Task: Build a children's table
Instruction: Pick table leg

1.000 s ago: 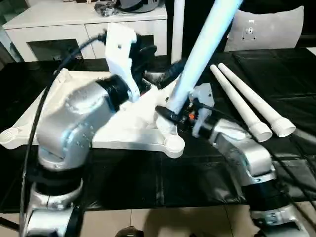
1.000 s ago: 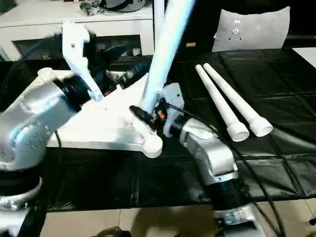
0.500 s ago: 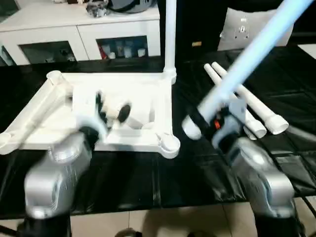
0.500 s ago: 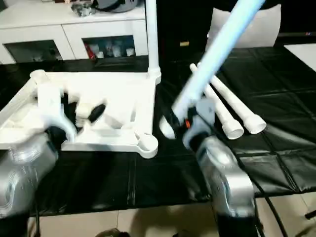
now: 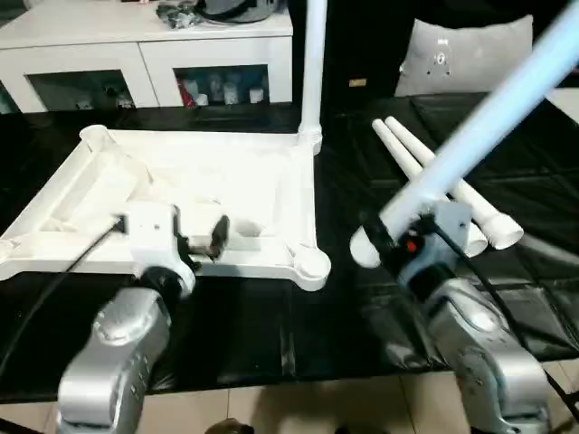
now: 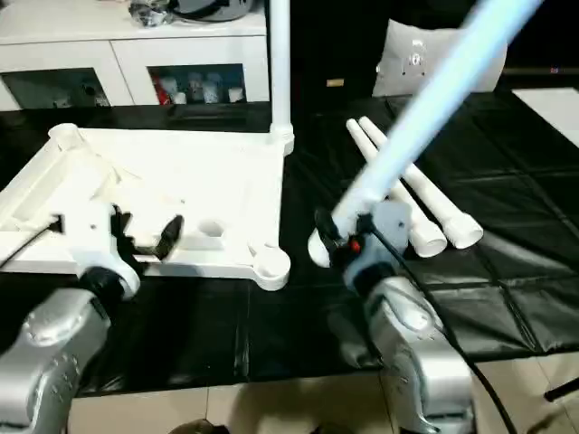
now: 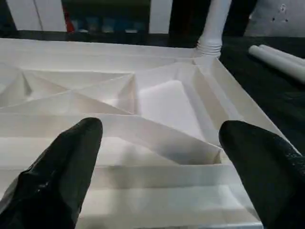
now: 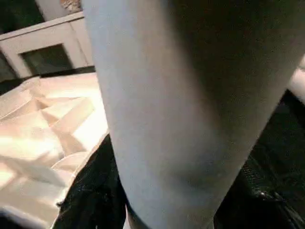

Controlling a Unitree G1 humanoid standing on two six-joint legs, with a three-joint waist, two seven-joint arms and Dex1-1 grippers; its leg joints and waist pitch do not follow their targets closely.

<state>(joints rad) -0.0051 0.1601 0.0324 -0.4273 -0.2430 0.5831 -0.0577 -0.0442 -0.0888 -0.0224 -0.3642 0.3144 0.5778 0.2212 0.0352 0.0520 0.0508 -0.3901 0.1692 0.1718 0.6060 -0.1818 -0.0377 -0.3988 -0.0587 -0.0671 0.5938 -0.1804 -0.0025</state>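
Note:
The white table top (image 5: 226, 172) lies upside down on the black mat, ribbed underside up. One white leg (image 5: 314, 63) stands upright in its far right corner socket. My right gripper (image 5: 398, 237) is shut on a second leg (image 5: 470, 127), which slants up and to the right; its thick end hangs just right of the near right socket (image 5: 312, 264). My left gripper (image 5: 201, 240) hovers open over the top's near edge, and in the left wrist view its black fingers (image 7: 62, 176) stand wide apart above the ribs. Two more legs (image 5: 425, 172) lie side by side on the mat at the right.
A white cabinet (image 5: 145, 45) with shelves stands behind the work. A grey cushion (image 5: 461, 54) leans at the back right. The black mat (image 5: 271, 325) ends near the front, with pale floor below it.
My right gripper has carried its leg away from the near right socket, to the right, tilting it further. My left arm has dropped from beside that leg to the top's near edge.

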